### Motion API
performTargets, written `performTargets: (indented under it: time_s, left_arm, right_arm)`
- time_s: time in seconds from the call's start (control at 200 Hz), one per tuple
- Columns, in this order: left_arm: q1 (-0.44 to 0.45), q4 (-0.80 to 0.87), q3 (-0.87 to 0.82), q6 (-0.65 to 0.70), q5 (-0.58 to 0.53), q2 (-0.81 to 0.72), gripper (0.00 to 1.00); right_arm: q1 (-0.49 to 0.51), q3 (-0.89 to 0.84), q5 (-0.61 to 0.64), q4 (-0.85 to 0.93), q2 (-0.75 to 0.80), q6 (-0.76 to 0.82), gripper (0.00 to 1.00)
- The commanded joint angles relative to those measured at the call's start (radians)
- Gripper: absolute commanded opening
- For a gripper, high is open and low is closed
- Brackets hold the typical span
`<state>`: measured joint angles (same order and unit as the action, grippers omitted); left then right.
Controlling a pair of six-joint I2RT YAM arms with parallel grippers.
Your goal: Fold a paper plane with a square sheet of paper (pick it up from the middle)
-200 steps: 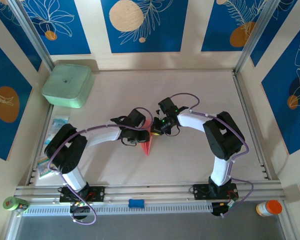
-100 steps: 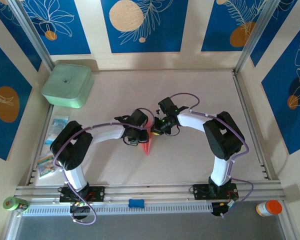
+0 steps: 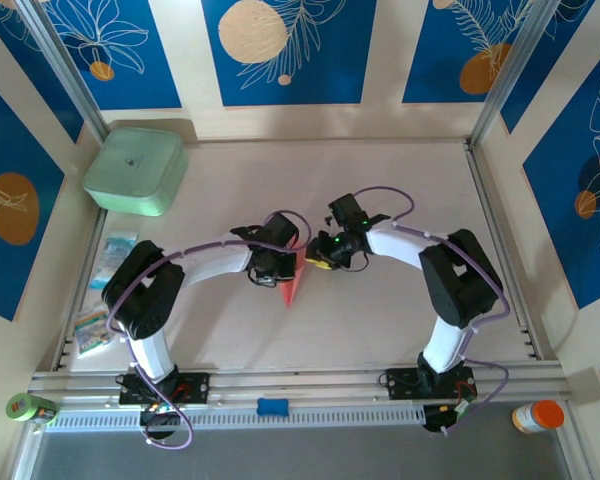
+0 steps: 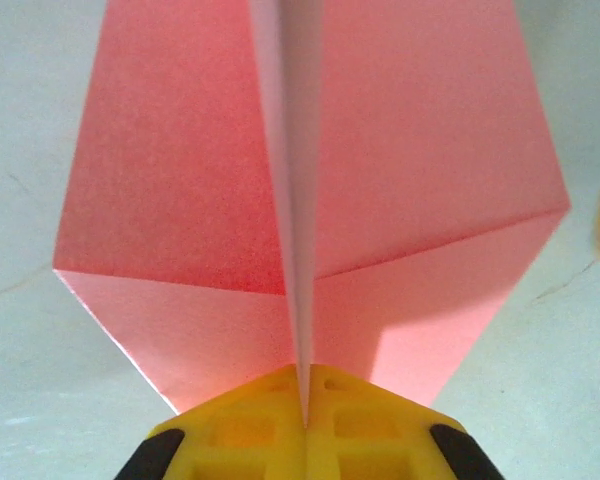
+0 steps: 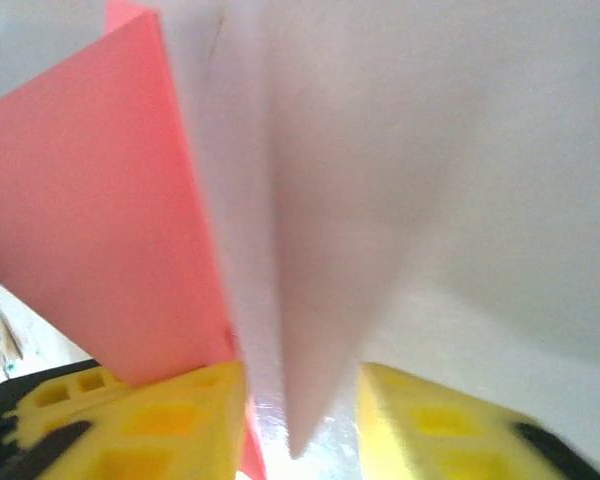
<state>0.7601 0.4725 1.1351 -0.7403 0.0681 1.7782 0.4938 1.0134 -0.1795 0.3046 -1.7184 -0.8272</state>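
Nearest me in the overhead view are the two arm bases along the bottom edge. Just above them, mid-frame, the paper plane point(image 3: 291, 288) sits at the middle of the table point(image 3: 400, 320) between the two wrists, its visible tip aimed down toward the bases. On the left wrist camera the left pincer point(image 4: 302, 392) is closed tight on the plane's centre ridge at the bottom of the frame, with the pink wings spreading to either side above it. On the right wrist camera the right pincer point(image 5: 300, 410) stands parted. Its yellow fingers point(image 5: 130, 415) flank a hanging fold without clamping it, so I judge the left side alone has the paper. Further off, small printed packets point(image 3: 105, 290) lie at the left edge and a mint-green box point(image 3: 135, 170) sits in the upper left corner, both well apart from the work. My worry is that single pinch on thin paper: if the left arm lifts or twists, the ridge could slip out or tear, and the wings could spring open. If the right arm draws off at an angle, a finger could snag the fold and drag it out of its crease. From above, the wrists cover the plane's wide end. The right wrist picture is blurred and pale, so I cannot tell whether paper touches either finger. On the left wrist camera the plane's far end runs off the top of the frame.
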Motion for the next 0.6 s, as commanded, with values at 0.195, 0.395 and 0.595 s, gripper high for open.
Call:
performTargets:
  time_s: [0.195,0.395,0.595]
  left_arm:
    - [-0.057,0.212,0.285,0.189,-0.112,0.136,0.06]
    - [-0.089,0.281,0.5,0.2,-0.117,0.297,0.09]
    - [-0.108,0.373,0.709,0.181,-0.175,0.423,0.1]
  right_arm:
    - [-0.14,-0.16,0.192,0.02,0.249,-0.005,0.53]
    - [-0.188,-0.206,0.198,0.029,0.344,0.005,0.55]
    - [-0.191,-0.191,0.2,0.076,0.36,0.018,0.55]
